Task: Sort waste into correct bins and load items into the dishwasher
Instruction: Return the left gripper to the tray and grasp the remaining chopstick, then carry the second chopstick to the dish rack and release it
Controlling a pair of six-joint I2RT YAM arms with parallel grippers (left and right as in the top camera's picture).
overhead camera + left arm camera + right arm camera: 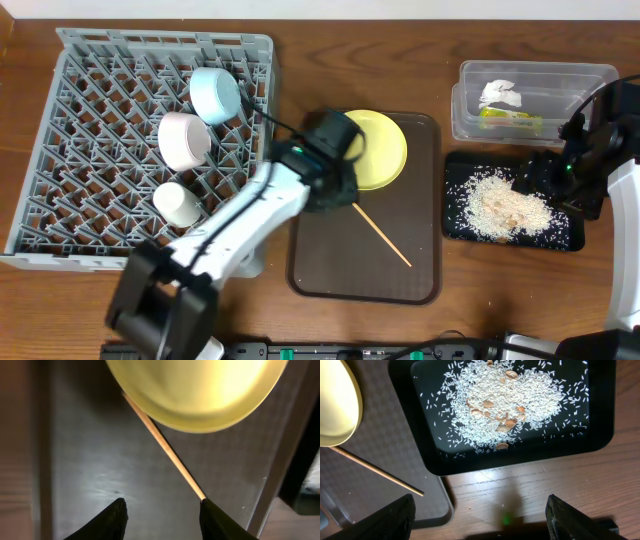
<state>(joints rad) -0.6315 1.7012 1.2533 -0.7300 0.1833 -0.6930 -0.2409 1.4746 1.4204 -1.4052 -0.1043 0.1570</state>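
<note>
One chopstick [165,447], end hidden beneath yellow plate [200,390], left jaws parted at its tip, right jaws spread wide

Pink bowl [184,139], blue bowl [215,94] and white cup [177,203] sit in grey rack [90,90]; yellow plate [385,150] outside.

Rack [90,120] L; plate [385,150] on tray [340,265]; tub [540,70] R.

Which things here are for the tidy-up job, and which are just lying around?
For the job: plate, chopstick, blue bowl, pink bowl, cup, dish rack, clear tub, tissue, wrapper, black tray, rice.
Just lying about: brown tray, table.
</note>
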